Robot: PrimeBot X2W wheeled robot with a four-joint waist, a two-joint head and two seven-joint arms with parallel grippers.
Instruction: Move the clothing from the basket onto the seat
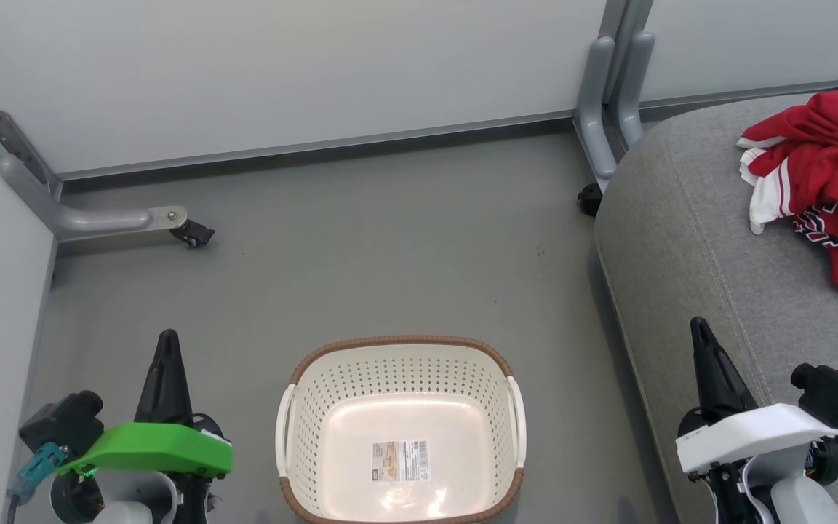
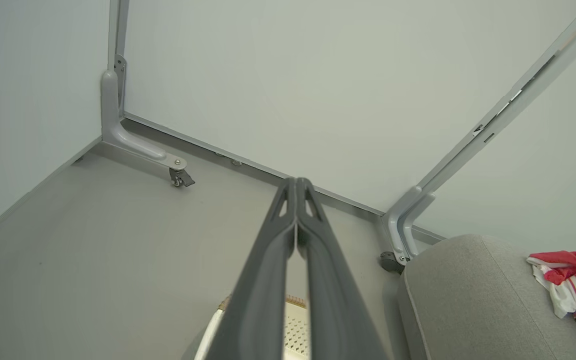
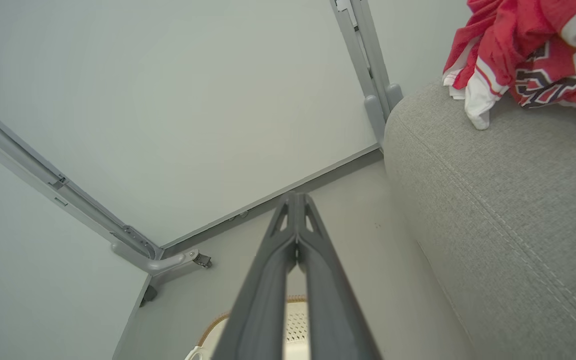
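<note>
The clothing (image 1: pixel 819 182) lies bunched on the seat (image 1: pixel 688 255) at upper right, and the basket (image 1: pixel 397 340) at bottom centre holds no garment, so the job looks finished. The left hand (image 1: pixel 167 342) and right hand (image 1: pixel 699 327), both pinched shut on nothing, flank the basket and need only rest clear. The caster foot (image 1: pixel 190 233) at upper left blocks nothing.

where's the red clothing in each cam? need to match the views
Head view: clothing at the upper right edge, lying on the seat.
Left wrist view: clothing at the lower right edge, on the seat.
Right wrist view: clothing at the top right, on the seat.
Shared landmark: the grey frame foot at the seat's rounded corner.
</note>
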